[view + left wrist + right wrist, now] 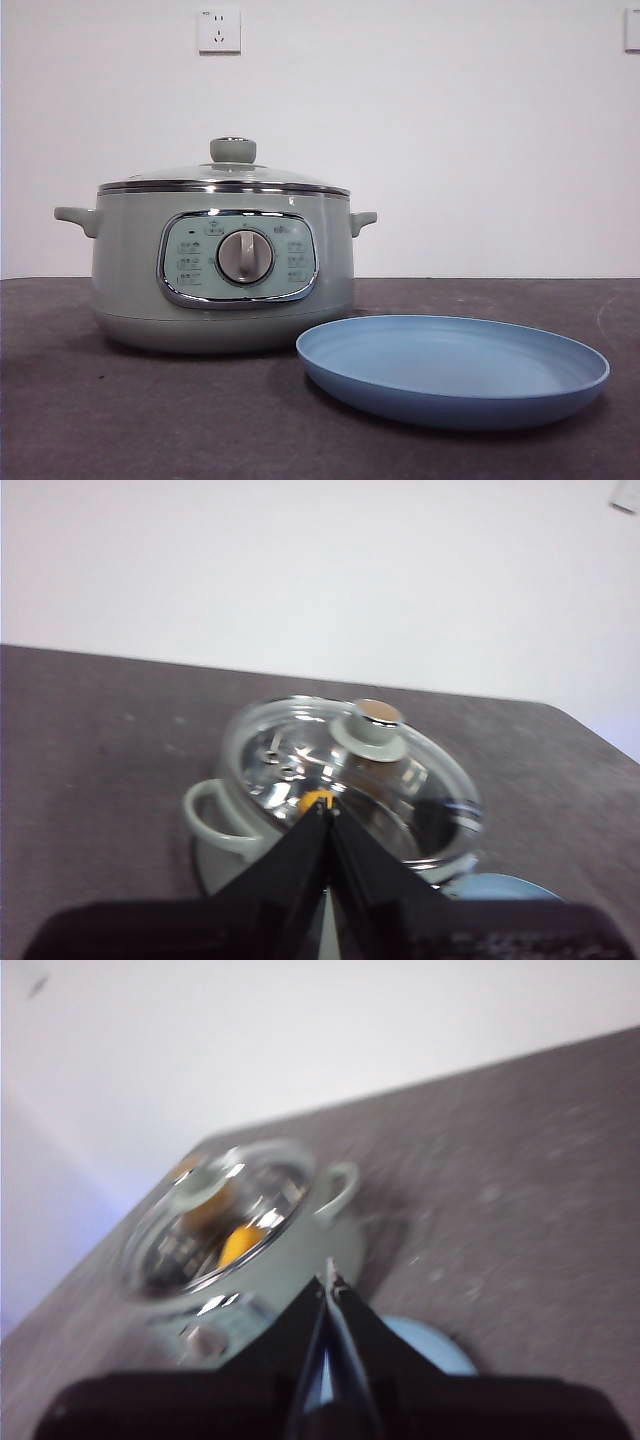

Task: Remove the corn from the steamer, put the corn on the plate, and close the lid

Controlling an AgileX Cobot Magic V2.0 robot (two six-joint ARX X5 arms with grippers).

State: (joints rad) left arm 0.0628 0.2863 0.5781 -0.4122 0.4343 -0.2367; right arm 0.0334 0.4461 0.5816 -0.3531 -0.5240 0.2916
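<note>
The sage-green steamer stands left of centre on the table with its glass lid on, knob up. The light-blue plate lies empty in front and to its right. Through the glass the yellow-orange corn shows in the left wrist view and in the right wrist view. My left gripper is shut and empty, held up short of the steamer. My right gripper is shut and empty, held up short of the steamer and plate. Neither gripper shows in the front view.
A dark grey table runs to a white wall with a socket. The steamer's side handles stick out left and right. The right wrist view is blurred.
</note>
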